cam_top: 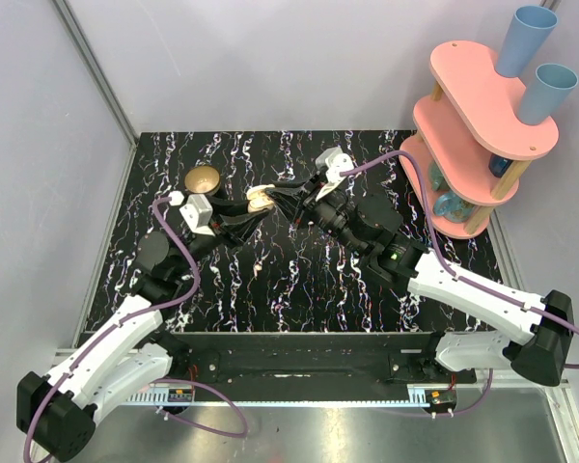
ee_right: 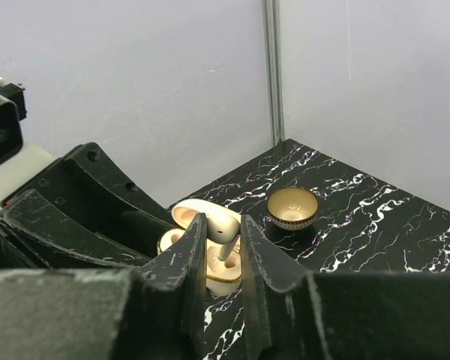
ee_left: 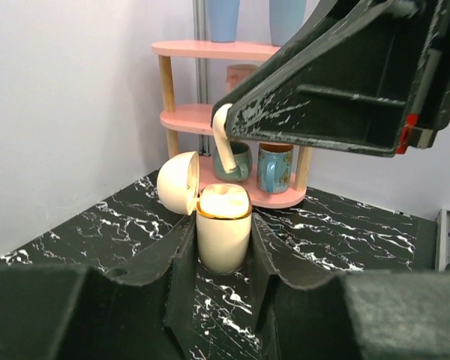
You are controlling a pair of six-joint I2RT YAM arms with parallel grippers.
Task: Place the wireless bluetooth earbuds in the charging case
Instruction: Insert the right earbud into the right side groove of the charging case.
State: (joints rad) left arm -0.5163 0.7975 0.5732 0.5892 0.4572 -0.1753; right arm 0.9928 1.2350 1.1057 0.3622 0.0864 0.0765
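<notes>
The charging case (ee_left: pixel 223 238) is held upright above the black marbled table, its lid (ee_left: pixel 178 182) swung open to the left. My left gripper (ee_left: pixel 223 225) is shut on the case body, one finger on each side. In the top view the case (cam_top: pixel 260 200) sits between the two gripper tips. My right gripper (ee_right: pixel 223 225) is shut on one white earbud (ee_right: pixel 228 222), held just above the case (ee_right: pixel 226 274), stem pointing down at the tan inside. In the left wrist view the earbud (ee_left: pixel 224 145) hangs from the right gripper's fingers (ee_left: pixel 337 82) over the case.
A brass-coloured round bowl (cam_top: pixel 204 179) (ee_right: pixel 293 208) sits on the table left of the case. A pink tiered shelf (cam_top: pixel 482 125) with blue cups and mugs stands at the back right. Grey walls close off the back and left.
</notes>
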